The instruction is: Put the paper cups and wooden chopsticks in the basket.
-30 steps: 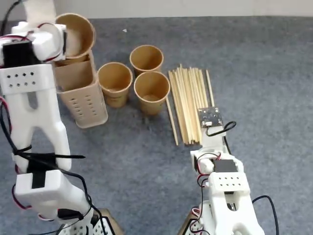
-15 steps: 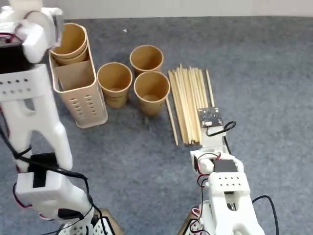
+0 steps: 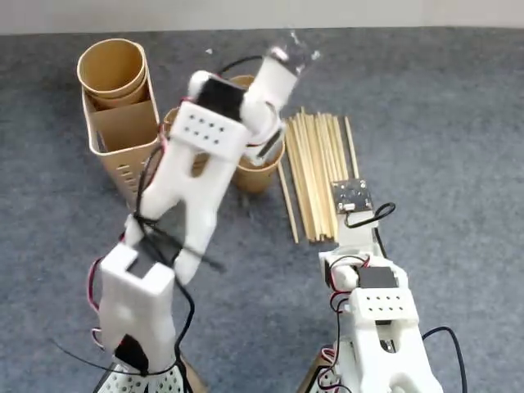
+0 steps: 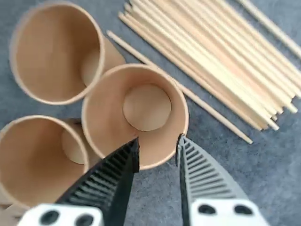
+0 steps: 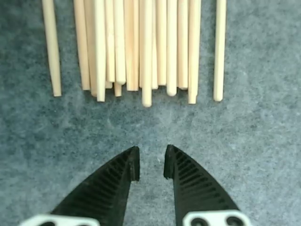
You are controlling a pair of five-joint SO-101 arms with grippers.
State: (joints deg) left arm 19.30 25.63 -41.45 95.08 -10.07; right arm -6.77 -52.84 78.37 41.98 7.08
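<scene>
Grey carpet [image 4: 263, 179]: rim of paper cup [image 4: 146, 106] between left jaws.

The high camera overlooks the table [image 3: 458, 98]; both close wrist cameras share the chopsticks [image 5: 141, 47].

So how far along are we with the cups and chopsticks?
Done: stacked cups sit in the basket. In hand: nothing gripped; the left gripper is open over one of three cups on the table. Left: those three cups and all the chopsticks, lying beyond the open right gripper.
</scene>
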